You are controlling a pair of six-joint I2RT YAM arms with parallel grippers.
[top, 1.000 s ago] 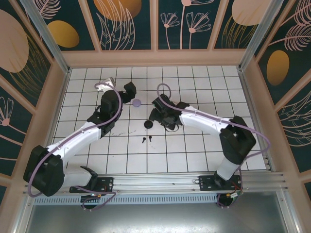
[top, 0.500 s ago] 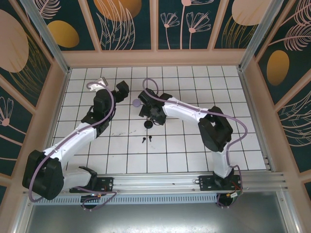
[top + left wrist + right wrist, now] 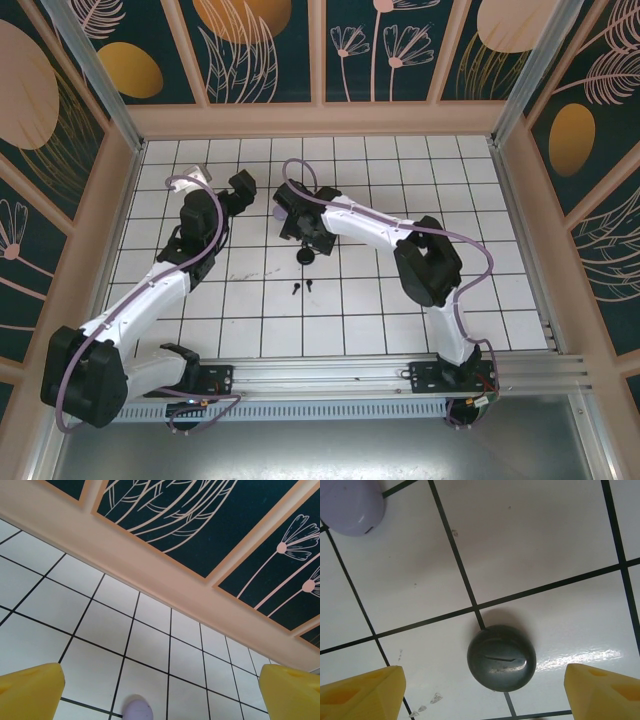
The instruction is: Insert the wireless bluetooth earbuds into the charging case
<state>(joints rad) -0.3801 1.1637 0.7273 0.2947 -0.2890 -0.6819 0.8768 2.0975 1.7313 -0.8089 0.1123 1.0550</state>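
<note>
Top external view: both arms reach over the middle of the white gridded table (image 3: 480, 300), which is walled by floral panels.
Left gripper (image 3: 243, 188): over the far-left tiles, jaws spread wide, nothing between them.
Right gripper (image 3: 293, 215): just right of the left one, jaws released and apart, grasping nothing.
Dark round case (image 3: 305, 257): looks closed, lying on the table just on the near side of the right gripper. In the right wrist view it sits on a grid line between the yellow fingertips (image 3: 362, 695), touching neither.
Black earbuds (image 3: 295, 290): two tiny pieces side by side on the tiles, near the dark case on its near side, apart from it and from both arms.
Lilac case (image 3: 350, 502): pebble-shaped, at the top-left corner of the right wrist view, well apart from the dark case. In the left wrist view it lies at the bottom edge.
In the way: the right wrist and its lilac cable (image 3: 300, 175) overhang the tiles beyond the dark case.
</note>
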